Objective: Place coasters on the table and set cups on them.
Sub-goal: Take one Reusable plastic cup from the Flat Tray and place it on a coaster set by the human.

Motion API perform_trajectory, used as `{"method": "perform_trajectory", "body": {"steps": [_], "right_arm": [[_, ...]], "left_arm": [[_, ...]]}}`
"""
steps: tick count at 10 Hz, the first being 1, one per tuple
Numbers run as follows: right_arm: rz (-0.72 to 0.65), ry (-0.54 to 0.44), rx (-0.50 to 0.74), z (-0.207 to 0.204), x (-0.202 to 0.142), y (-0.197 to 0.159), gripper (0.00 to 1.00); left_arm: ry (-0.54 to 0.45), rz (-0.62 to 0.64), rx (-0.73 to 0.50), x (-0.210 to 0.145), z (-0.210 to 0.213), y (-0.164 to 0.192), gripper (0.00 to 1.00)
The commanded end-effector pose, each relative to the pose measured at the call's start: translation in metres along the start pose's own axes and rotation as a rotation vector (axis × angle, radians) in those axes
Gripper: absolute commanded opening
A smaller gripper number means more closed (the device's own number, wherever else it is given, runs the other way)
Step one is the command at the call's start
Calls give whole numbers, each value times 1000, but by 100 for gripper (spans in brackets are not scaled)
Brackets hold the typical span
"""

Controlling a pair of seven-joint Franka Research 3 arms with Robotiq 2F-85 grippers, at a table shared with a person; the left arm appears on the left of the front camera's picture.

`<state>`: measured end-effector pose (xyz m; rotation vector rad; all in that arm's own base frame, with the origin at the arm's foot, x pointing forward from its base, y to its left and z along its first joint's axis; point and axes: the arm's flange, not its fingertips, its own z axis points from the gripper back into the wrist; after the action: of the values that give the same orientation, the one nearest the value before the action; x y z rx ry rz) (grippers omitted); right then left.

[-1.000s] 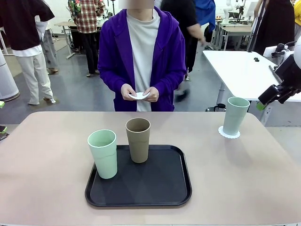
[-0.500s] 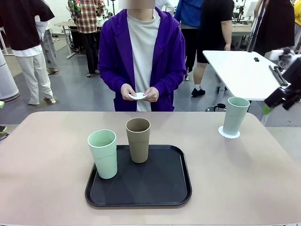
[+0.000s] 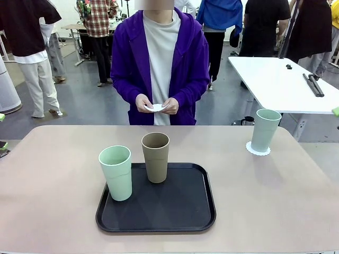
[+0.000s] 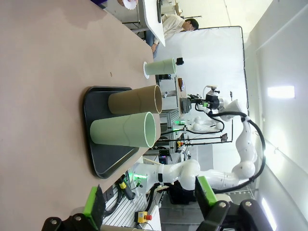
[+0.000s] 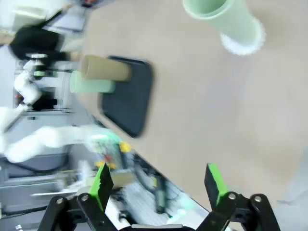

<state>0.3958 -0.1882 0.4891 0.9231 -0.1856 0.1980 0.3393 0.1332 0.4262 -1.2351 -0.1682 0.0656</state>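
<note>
A robotics lab in an open hall; a red stop button (image 4: 148, 217) sits below the near edge of the table (image 3: 265, 206). Beyond its far edge, a white work table (image 3: 275, 79) and standing people (image 3: 32, 58) share a grey floor (image 3: 79, 106).

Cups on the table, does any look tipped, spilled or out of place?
Nothing stands out. All three stand upright: one green cup on its coaster on the table, the brown cup and other green cup on the black tray.
</note>
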Motion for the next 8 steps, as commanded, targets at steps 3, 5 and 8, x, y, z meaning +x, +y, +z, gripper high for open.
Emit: {"method": "perform_trajectory", "body": {"steps": [3,5,8], "right_arm": [[-93,-186,381,3,-12,-97,100],[-137,-196,397,10,-34,-124,100],[-199,-308,402,22,-58,-144,100]], "left_arm": [[-4,-5,-14,-1,1,-2,100],[-4,-5,-14,-1,1,-2,100],[-4,-5,-14,-1,1,-2,100]]}}
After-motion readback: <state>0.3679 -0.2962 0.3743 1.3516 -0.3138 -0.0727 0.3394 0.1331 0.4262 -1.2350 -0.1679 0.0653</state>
